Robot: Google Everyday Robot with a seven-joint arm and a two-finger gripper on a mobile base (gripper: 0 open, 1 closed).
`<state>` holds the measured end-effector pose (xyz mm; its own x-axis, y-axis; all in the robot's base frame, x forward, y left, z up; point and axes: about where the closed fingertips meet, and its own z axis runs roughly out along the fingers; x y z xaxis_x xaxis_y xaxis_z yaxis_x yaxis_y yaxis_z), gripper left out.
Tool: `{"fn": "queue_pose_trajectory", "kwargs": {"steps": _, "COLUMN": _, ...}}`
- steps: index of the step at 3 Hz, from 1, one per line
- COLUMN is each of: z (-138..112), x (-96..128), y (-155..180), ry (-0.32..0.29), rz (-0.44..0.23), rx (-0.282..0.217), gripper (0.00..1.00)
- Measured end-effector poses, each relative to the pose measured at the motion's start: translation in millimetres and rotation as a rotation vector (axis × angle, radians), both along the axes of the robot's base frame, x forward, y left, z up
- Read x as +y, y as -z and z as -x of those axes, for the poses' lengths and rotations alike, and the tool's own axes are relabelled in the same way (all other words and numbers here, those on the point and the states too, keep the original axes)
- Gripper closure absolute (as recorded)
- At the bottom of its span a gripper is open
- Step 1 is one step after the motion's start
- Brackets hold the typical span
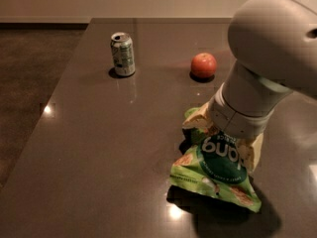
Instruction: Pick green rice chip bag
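The green rice chip bag [215, 170] is a crinkled lime-green bag with a dark green circle and white lettering. It sits on the dark table [109, 148], right of centre and near the front. My gripper [225, 137] comes down from the upper right onto the bag's top. Its cream fingers [196, 121] stand apart on either side of the bag's upper part, one at the left and one at the right. The big white wrist hides the bag's top edge.
A pale green-and-silver soda can [123, 54] stands upright at the back left. A red-orange apple [203, 65] lies at the back centre, just behind the arm. The table's left edge runs diagonally, with dark floor [29, 83] beyond it.
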<state>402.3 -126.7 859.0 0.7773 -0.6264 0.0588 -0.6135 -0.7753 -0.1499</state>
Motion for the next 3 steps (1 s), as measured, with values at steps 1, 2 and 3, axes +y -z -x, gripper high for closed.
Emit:
{"fn": "queue_pose_trajectory", "kwargs": {"steps": 1, "z": -0.3, "x": -3.0, "y": -1.1, "ry": -0.011, "rz": 0.029, "rx": -0.006, "gripper": 0.41}}
{"fn": "queue_pose_trajectory", "kwargs": {"steps": 2, "z": 2.8, "x": -4.7, "y": -8.3, "ry": -0.009, "rz": 0.034, "rx": -0.006, "gripper": 0.64}}
{"fn": "queue_pose_trajectory", "kwargs": {"steps": 3, "z": 14.0, "x": -1.1, "y": -27.5, "ry": -0.014, "rz": 0.003, "rx": 0.004, "gripper": 0.87}}
